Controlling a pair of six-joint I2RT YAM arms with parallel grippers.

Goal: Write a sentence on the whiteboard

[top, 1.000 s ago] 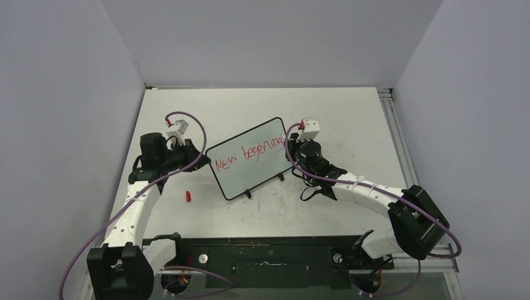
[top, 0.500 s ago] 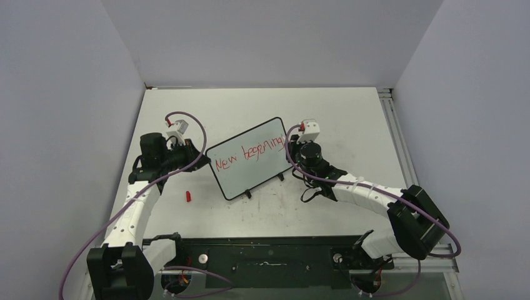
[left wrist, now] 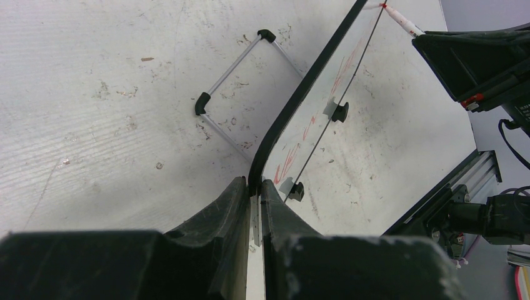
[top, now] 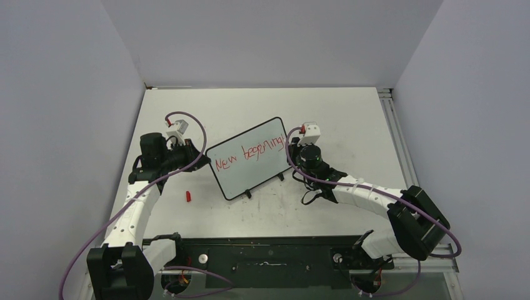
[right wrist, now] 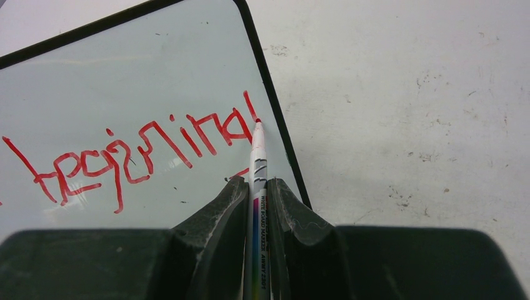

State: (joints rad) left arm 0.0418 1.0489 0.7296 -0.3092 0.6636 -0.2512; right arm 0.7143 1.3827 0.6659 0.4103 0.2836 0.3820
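Observation:
The whiteboard (top: 249, 159) stands tilted at the table's middle, black-framed, on two small black feet. The red sentence (top: 250, 153) reads "New beginning" in one line; it also shows in the right wrist view (right wrist: 144, 150). My left gripper (top: 190, 150) is shut on the whiteboard's left edge (left wrist: 275, 137), its jaws pinching the frame (left wrist: 255, 187). My right gripper (top: 299, 140) is shut on a white marker (right wrist: 257, 169) with a red tip. The tip touches the board by its right edge, at the last red stroke.
A small red marker cap (top: 188, 196) lies on the table in front of the board's left end. A thin wire stand (left wrist: 234, 69) with black ends lies behind the board. The metal rail (top: 397, 134) runs along the table's right edge.
My right gripper has shifted very slightly along the board's right edge with the marker. The left gripper and the board have not moved.

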